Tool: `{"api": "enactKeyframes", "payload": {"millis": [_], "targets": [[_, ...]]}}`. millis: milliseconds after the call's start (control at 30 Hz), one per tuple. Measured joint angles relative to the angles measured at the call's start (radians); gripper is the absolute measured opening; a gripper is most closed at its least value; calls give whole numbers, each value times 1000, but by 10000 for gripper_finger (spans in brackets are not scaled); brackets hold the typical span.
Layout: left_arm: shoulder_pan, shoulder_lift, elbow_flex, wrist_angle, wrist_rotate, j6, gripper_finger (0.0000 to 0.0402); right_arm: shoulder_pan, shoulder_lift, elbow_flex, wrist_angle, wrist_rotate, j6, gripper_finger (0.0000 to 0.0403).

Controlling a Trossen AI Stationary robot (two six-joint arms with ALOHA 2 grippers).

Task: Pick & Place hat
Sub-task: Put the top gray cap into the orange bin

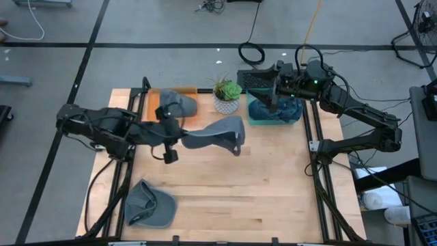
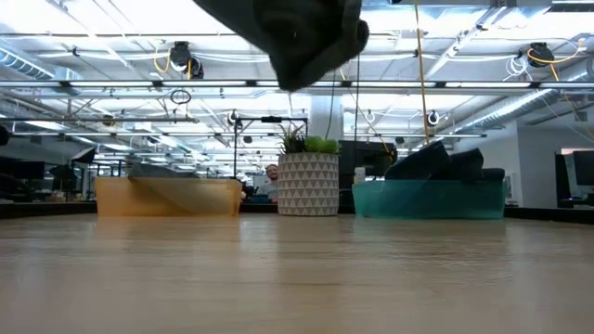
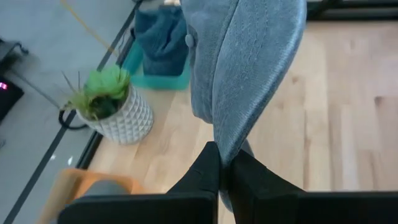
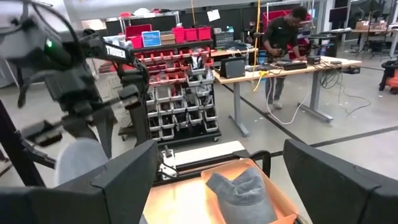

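Note:
My left gripper (image 1: 179,137) is shut on a grey hat (image 1: 218,133), which hangs over the middle of the table and shows at the top of the low view (image 2: 306,37). A second grey hat (image 1: 176,104) lies in the orange tray (image 1: 154,102) at the far left. A third grey hat (image 1: 151,205) lies on the table near its front left corner. My right gripper (image 1: 270,92) stands open and level above the teal bin (image 1: 274,117), holding nothing. My left gripper pinches the hat's stitched brim at its edge (image 3: 229,149) between its two fingers (image 3: 205,171). The fingers slant down from the table's left. The hat reaches away from the fingertips toward the right, lifted clear of the table.
A potted plant in a white patterned pot (image 1: 227,97) stands between the orange tray and the teal bin. Dark blue cloth (image 1: 276,108) fills the teal bin. A person (image 4: 283,50) works at a desk in the room beyond the table.

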Motion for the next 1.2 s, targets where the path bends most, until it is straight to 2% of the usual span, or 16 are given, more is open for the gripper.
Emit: {"api": "enactKeyframes", "payload": {"millis": [367, 533, 700, 1033, 1200], "targets": [[-3, -101, 0, 22, -16, -3, 10, 0, 0, 0, -22, -1, -38, 334], [-3, -111, 1, 25, -29, -40, 10, 0, 0, 0, -14, -1, -18, 334], [0, -111, 1, 58, -57, 6, 10, 0, 0, 0, -14, -2, -9, 334], [6, -112, 1, 111, -38, 15, 10, 0, 0, 0, -7, -3, -8, 334], [6, -115, 1, 165, -42, 21, 10, 0, 0, 0, -4, -71, 58, 334]]}}
